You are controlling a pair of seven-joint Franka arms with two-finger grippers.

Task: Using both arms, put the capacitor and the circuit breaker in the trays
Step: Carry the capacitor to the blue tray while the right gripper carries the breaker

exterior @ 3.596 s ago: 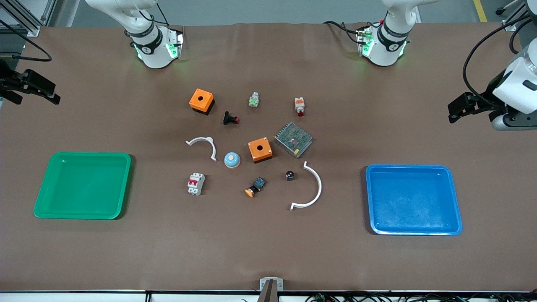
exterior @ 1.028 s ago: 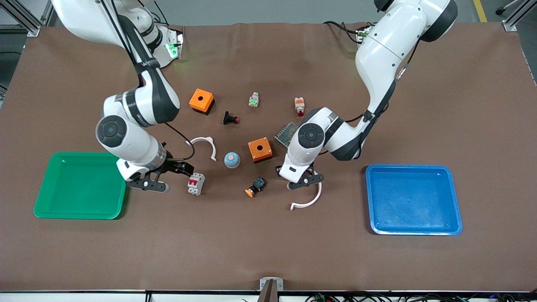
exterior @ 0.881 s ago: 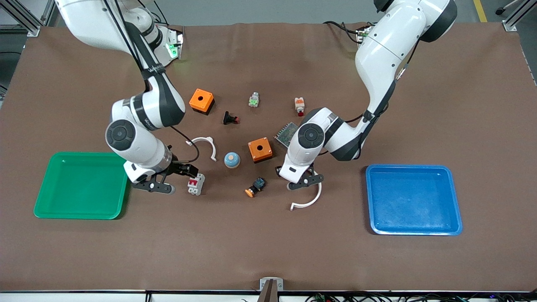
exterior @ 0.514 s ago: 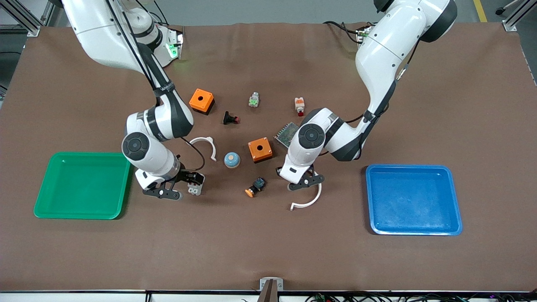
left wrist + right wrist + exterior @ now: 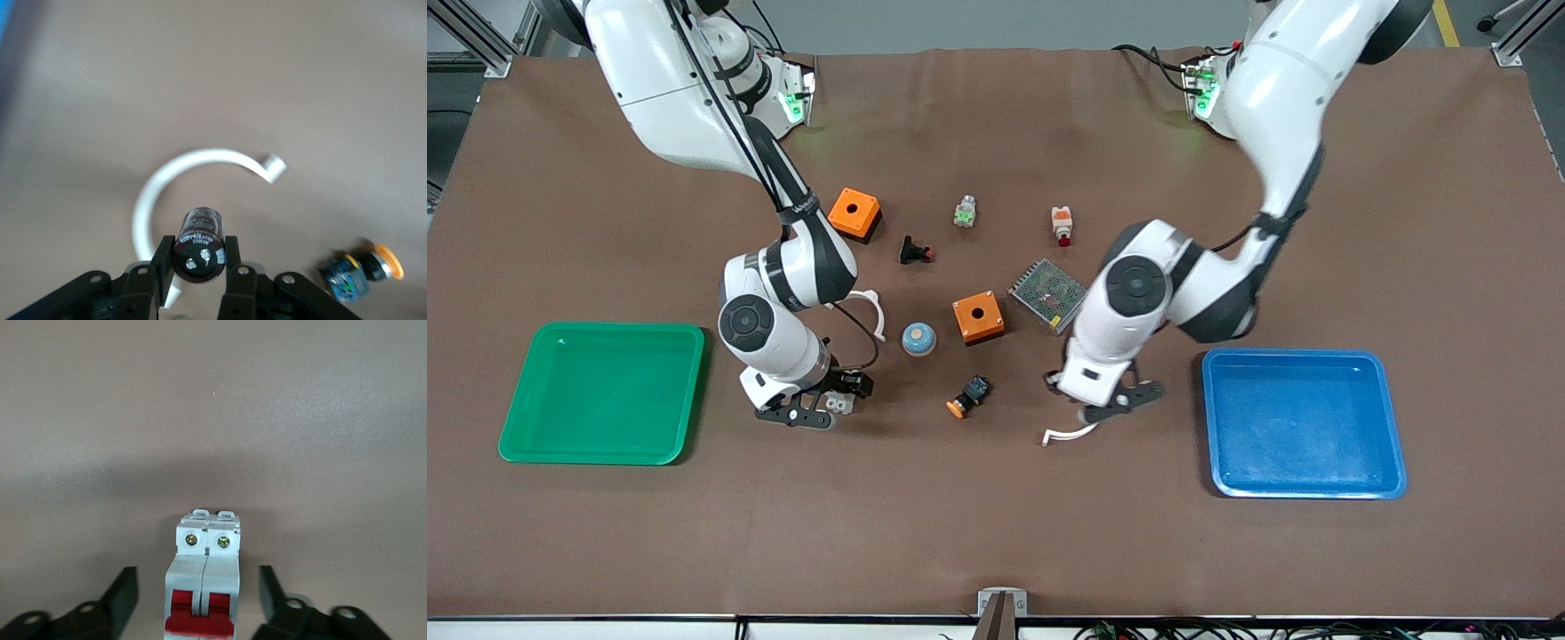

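My left gripper (image 5: 1107, 403) is shut on the capacitor (image 5: 200, 237), a small dark cylinder with two metal pins on its end, and holds it above the white arc (image 5: 167, 183). In the front view the capacitor is hidden by the gripper. The circuit breaker (image 5: 203, 577), white-grey with red levers, lies on the table between the open fingers of my right gripper (image 5: 198, 600). In the front view the right gripper (image 5: 825, 402) covers most of the breaker (image 5: 839, 404), which lies beside the green tray.
The green tray (image 5: 614, 328) is at the right arm's end and the blue tray (image 5: 1294, 355) at the left arm's end. Between them lie an orange-capped push button (image 5: 967, 397), a blue dome (image 5: 918, 338), two orange boxes (image 5: 977, 317), a mesh unit (image 5: 1048, 294) and another white arc (image 5: 867, 307).
My right gripper has moved from beside the green tray onto the breaker and now straddles it. My left gripper has risen with the capacitor and shifted toward the blue tray.
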